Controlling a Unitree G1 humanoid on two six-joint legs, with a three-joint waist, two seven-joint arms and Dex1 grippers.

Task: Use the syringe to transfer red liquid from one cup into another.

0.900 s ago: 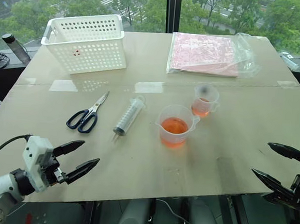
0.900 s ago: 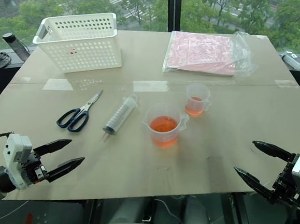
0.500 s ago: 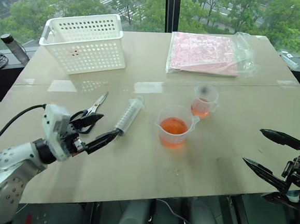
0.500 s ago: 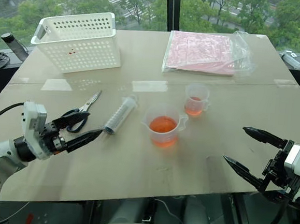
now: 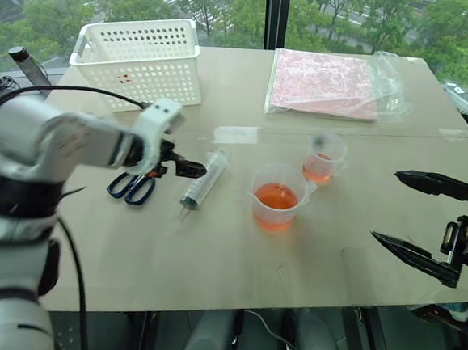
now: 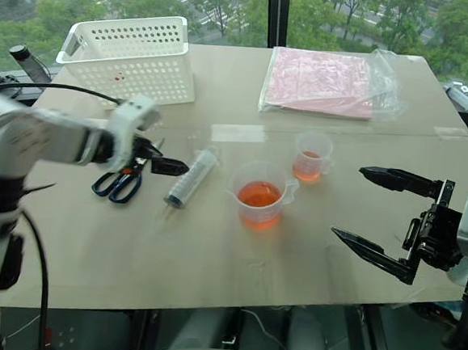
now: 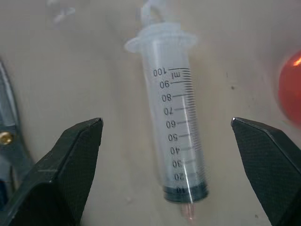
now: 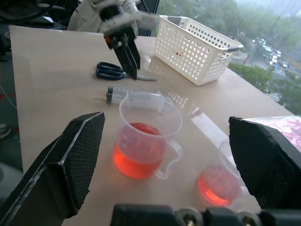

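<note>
Two black fingers of the left gripper (image 7: 167, 136) were spread wide, one on each side of the syringe (image 7: 176, 136), not touching it. It held nothing. The syringe lay flat on the table (image 5: 211, 254), between the scissors (image 5: 132, 187) and the big cup (image 5: 276, 197). The right gripper (image 6: 385, 215) hung wide open and empty, well away from both cups.
</note>
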